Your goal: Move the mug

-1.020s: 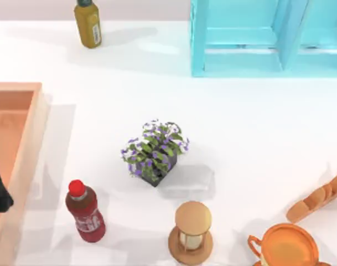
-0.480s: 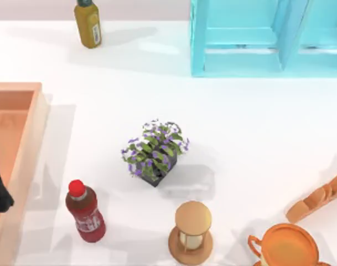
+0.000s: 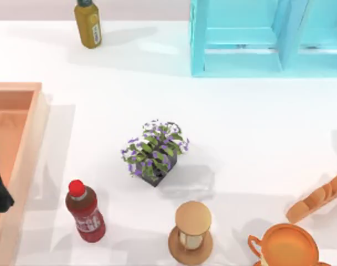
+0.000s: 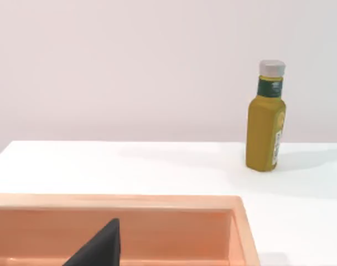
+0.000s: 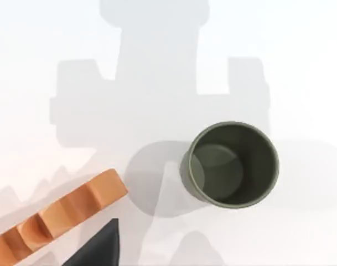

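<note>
The mug (image 3: 290, 246) is seen standing upright just right of the hourglass (image 3: 191, 233), with the bread (image 3: 319, 198) lying near it. From the right wrist, a dark green cup (image 5: 230, 164) is viewed on the table beside the bread. Whether either gripper is released or clenched cannot be told.

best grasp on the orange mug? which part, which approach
Probably the thick rim of the mug, from straight above with one finger inside: it stands upright, mouth open. Pick the rim on the top view's right, away from the loop handle and the hourglass stand.
</note>
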Action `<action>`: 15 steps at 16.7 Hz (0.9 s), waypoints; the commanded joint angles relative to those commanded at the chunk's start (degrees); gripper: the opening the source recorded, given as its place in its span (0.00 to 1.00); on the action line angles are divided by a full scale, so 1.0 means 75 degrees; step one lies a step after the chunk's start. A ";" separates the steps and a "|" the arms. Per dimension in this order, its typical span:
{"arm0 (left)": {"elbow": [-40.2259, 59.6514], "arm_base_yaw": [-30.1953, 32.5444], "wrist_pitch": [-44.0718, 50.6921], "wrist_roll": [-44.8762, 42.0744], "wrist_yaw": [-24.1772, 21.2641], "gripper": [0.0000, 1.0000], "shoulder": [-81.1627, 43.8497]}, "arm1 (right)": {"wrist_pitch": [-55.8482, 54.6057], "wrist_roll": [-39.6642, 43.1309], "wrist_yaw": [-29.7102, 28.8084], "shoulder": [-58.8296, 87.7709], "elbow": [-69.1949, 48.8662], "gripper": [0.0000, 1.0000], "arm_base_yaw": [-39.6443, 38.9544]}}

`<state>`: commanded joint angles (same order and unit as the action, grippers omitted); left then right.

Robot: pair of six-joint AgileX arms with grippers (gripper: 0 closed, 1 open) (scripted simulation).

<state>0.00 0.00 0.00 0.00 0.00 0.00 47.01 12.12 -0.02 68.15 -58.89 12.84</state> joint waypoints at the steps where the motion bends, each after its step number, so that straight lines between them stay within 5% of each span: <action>1: 0.0000 0.0000 0.0000 0.0000 0.0000 1.00 0.0000 | 0.0488 0.0127 0.0000 0.0779 -0.0633 1.00 0.0132; 8: 0.0000 0.0000 0.0000 0.0000 0.0000 1.00 0.0000 | 0.3087 0.0810 -0.0003 0.4818 -0.3988 1.00 0.0833; 15: 0.0000 0.0000 0.0000 0.0000 0.0000 1.00 0.0000 | 0.3563 0.0937 -0.0001 0.5474 -0.4538 1.00 0.0958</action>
<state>0.00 0.00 0.00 0.00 0.00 0.00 73.74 19.15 -0.02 109.21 -92.92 20.02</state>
